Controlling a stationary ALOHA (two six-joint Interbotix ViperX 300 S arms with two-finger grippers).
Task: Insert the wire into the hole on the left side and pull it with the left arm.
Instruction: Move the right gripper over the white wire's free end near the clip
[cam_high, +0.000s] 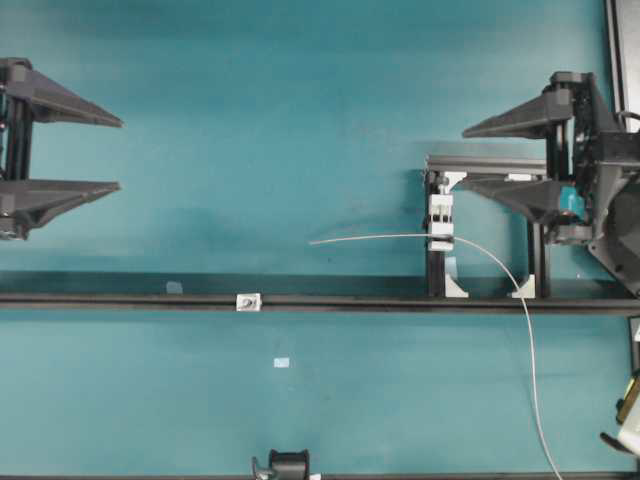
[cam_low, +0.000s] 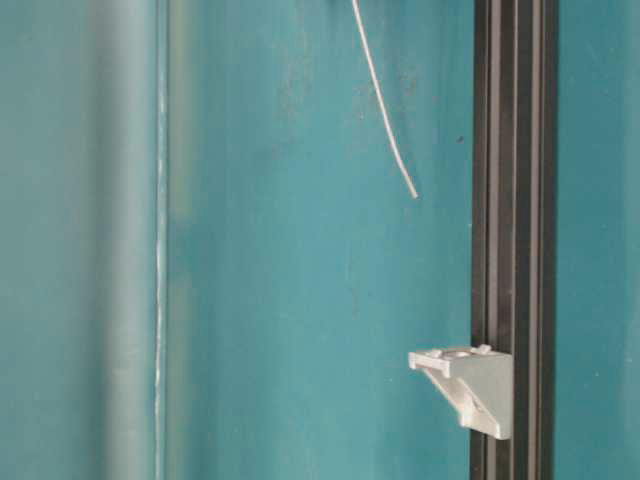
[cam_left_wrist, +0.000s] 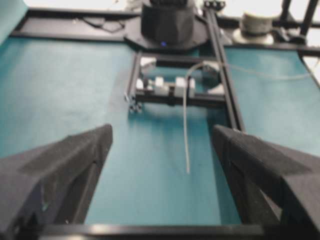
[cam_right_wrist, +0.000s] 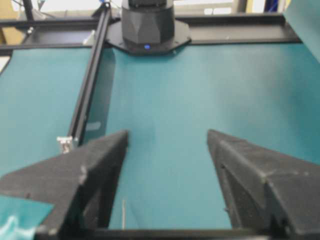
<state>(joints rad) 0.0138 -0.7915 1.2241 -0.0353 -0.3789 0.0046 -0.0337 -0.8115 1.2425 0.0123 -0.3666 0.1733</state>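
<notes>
The wire (cam_high: 380, 238) runs left from the white clamp block (cam_high: 440, 222), and its free end hangs over the mat. Its other part curves down to the front edge. The hole is in a small silver block (cam_high: 248, 301) on the black rail (cam_high: 400, 303), left of and nearer than the wire's end. At the far left my left gripper (cam_high: 119, 154) stands open and empty, well away from the wire. My right gripper (cam_high: 460, 158) is open just behind the clamp, holding nothing. In the left wrist view the wire (cam_left_wrist: 186, 130) points toward the open left gripper (cam_left_wrist: 162, 129).
A black frame (cam_high: 485, 165) carries the clamp block beside the right gripper. A small white tag (cam_high: 281, 362) lies on the teal mat in front of the rail. A black fixture (cam_high: 288, 465) sits at the front edge. A wire spool (cam_left_wrist: 257, 22) stands beyond the frame.
</notes>
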